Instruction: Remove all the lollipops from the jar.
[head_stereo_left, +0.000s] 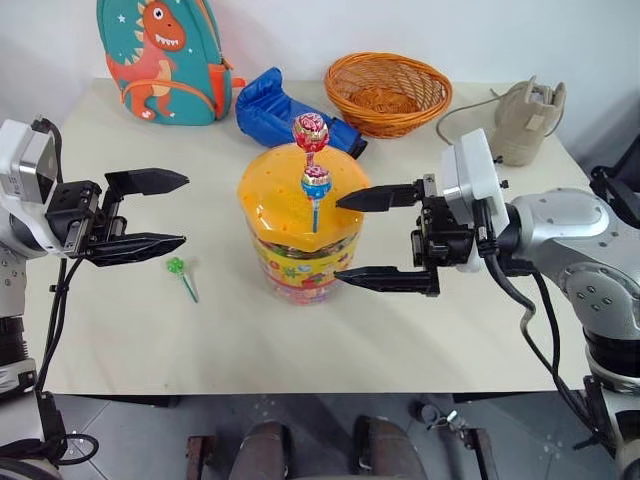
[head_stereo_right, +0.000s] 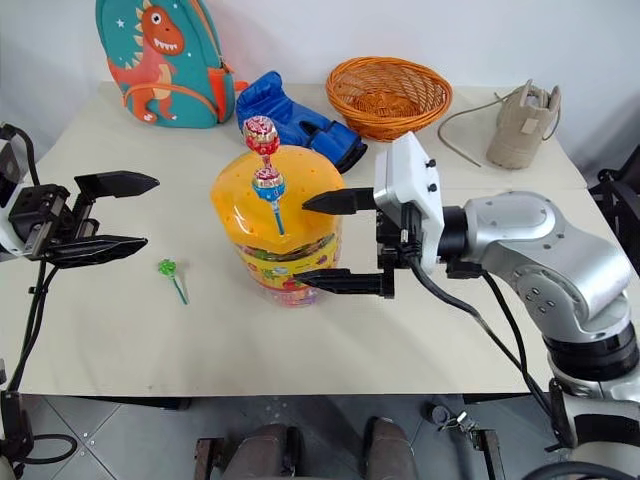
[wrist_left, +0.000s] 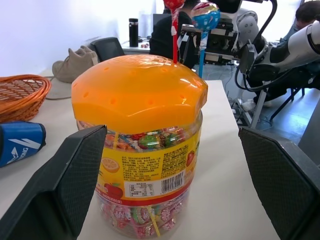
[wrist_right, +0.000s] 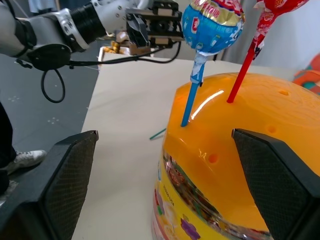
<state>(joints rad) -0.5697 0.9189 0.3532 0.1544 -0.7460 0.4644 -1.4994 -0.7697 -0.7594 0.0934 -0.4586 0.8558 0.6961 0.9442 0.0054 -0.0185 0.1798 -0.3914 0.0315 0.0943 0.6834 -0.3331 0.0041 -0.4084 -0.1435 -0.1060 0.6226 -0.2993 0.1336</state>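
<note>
Jar (head_stereo_left: 303, 235), clear plastic with faceted orange-yellow lid, stands mid-surface (head_stereo_left: 140, 340). Blue-wrapped lollipop (head_stereo_left: 316, 184) and red-pink one (head_stereo_left: 310, 131) stick upright from lid holes. Green lollipop (head_stereo_left: 180, 272) lies flat left of jar. Right pincer (head_stereo_left: 355, 238) just beside jar's right, fingers apart, empty. Left pincer (head_stereo_left: 165, 212) well left of jar, fingers apart, empty.

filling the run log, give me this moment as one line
green lollipop: on table | blue lollipop, red lollipop: in jar lid | left gripper: open | right gripper: open, beside jar
</note>
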